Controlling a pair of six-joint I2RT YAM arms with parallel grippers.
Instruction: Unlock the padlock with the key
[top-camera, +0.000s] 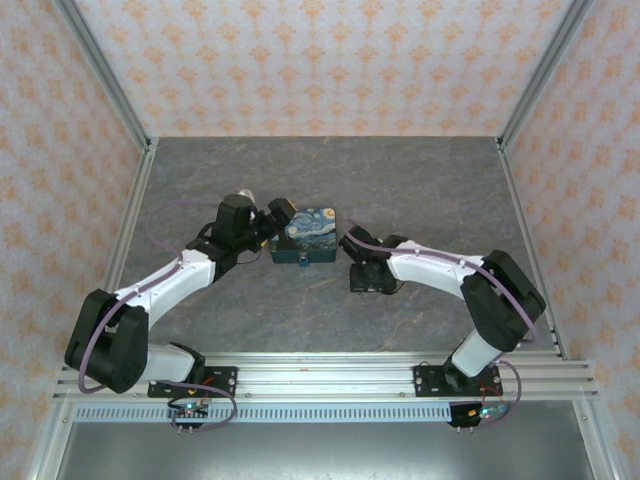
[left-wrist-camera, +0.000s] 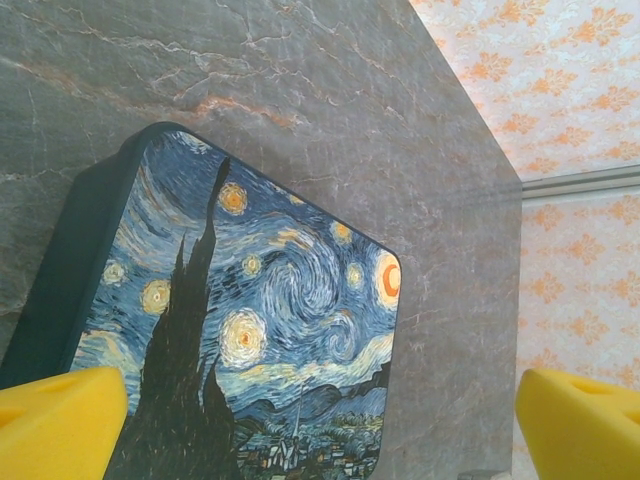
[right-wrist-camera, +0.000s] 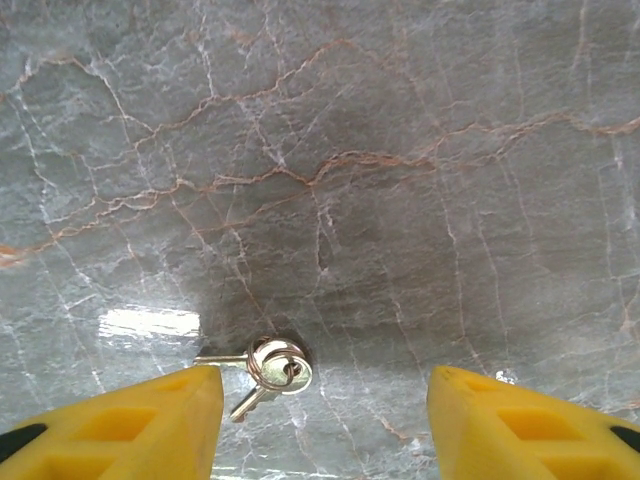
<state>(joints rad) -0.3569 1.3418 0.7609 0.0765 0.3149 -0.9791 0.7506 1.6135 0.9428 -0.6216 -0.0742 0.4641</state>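
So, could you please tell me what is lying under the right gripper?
A small ring of keys lies on the grey table beneath the right gripper, close to one finger. That finger may cover a key's end.

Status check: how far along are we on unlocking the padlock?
Done: nothing visible. In hand: nothing; the key lies on the table by the open right gripper, and the open left gripper hovers above the left part of the box. Left: grasp key, insert, turn.
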